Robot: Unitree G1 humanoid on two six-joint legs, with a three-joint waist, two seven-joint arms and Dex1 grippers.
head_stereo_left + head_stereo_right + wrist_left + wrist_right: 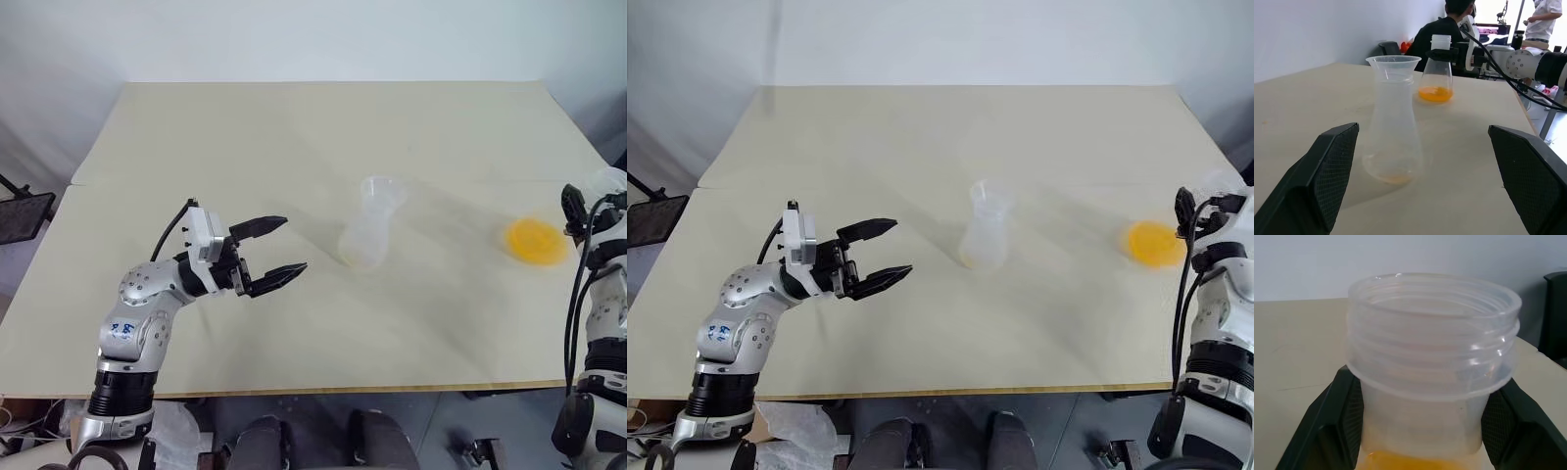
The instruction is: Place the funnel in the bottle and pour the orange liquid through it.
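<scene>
The clear bottle [364, 245] stands upright in the middle of the table. The small clear funnel [383, 189] sits in its neck, its flared rim on top [1393, 61]. A faint orange trace lies in the bottle's base [1393, 177]. My left gripper [292, 245] hovers open to the left of the bottle, its fingers [1334, 161] spread wide with nothing between them. At the table's right edge my right gripper [576, 211] is shut on the threaded neck [1432, 357] of a second clear flask [1436, 73], which holds the orange liquid [536, 240].
The beige table [294, 127] stretches wide behind and around the bottle. Beyond its right side, in the left wrist view, a person in dark clothes [1442, 29] sits and another in a white shirt [1543, 19] stands, with cables and equipment.
</scene>
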